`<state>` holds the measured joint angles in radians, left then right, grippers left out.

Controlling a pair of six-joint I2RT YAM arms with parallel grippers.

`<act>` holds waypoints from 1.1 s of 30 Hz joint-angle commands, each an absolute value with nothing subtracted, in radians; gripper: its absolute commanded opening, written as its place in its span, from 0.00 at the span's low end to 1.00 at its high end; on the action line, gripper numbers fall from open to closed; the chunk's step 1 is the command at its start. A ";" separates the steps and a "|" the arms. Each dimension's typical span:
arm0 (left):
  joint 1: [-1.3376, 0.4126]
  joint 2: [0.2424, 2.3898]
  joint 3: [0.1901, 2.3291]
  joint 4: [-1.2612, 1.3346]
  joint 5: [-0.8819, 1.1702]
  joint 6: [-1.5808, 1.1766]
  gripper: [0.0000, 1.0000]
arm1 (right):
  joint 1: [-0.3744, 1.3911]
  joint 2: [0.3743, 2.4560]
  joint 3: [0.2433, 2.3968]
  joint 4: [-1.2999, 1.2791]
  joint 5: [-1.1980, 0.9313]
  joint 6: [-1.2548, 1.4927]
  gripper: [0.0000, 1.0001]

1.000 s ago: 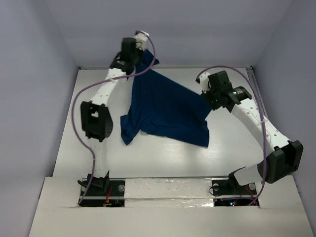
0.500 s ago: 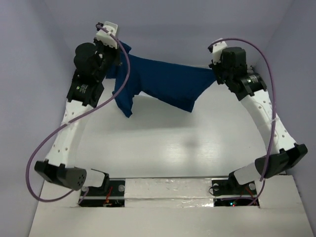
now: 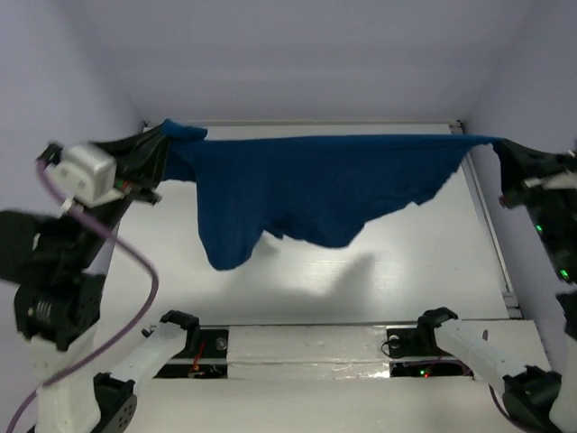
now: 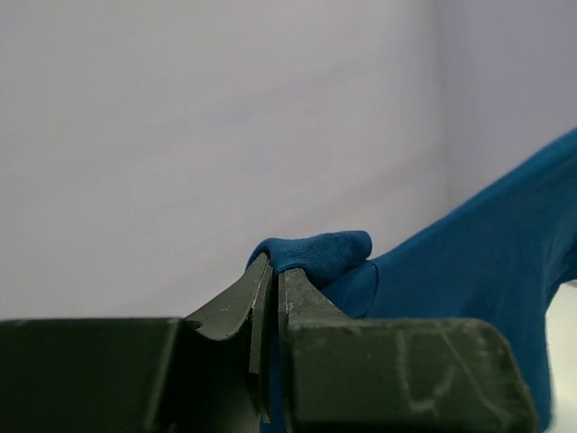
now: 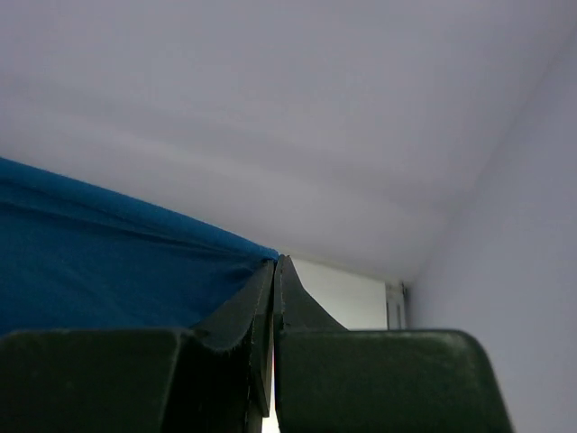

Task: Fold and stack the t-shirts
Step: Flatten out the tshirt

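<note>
Pinched t-shirt (image 3: 306, 185) corners hidden (between fingers (image 4: 311, 302)).

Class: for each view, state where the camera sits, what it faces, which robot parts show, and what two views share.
Top external: above and behind, looking down at the table; left arm and right arm hold the t-shirt.
Left wrist: on that wrist, facing the wall; left jaws shut on the t-shirt.
Right wrist: on that wrist, facing the wall; right jaws shut on the t-shirt.
Shared: t-shirt.
</note>
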<state>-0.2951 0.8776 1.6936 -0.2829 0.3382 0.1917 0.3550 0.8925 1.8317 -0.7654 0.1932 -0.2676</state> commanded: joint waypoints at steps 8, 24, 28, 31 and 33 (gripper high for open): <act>-0.287 0.818 1.775 -0.402 0.674 0.202 0.00 | 0.344 0.802 1.776 -0.804 0.034 -0.290 0.00; -0.287 1.300 1.341 -0.174 0.451 0.462 0.00 | 0.344 1.307 1.509 -0.660 0.188 -0.428 0.00; -0.287 1.526 1.362 -0.054 0.416 0.460 0.00 | 0.315 1.501 1.551 -0.614 0.233 -0.457 0.00; -0.287 1.747 1.495 -0.058 0.361 0.449 0.00 | 0.276 1.681 1.649 -0.624 0.241 -0.459 0.00; -0.287 1.918 1.646 -0.124 0.336 0.445 0.00 | 0.261 1.799 1.706 -0.643 0.248 -0.457 0.00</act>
<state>-0.2920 1.8252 1.4521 -0.1787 0.3820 0.4374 0.2993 1.7061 1.5990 -0.6991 0.1997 -0.4400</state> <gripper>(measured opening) 0.007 0.012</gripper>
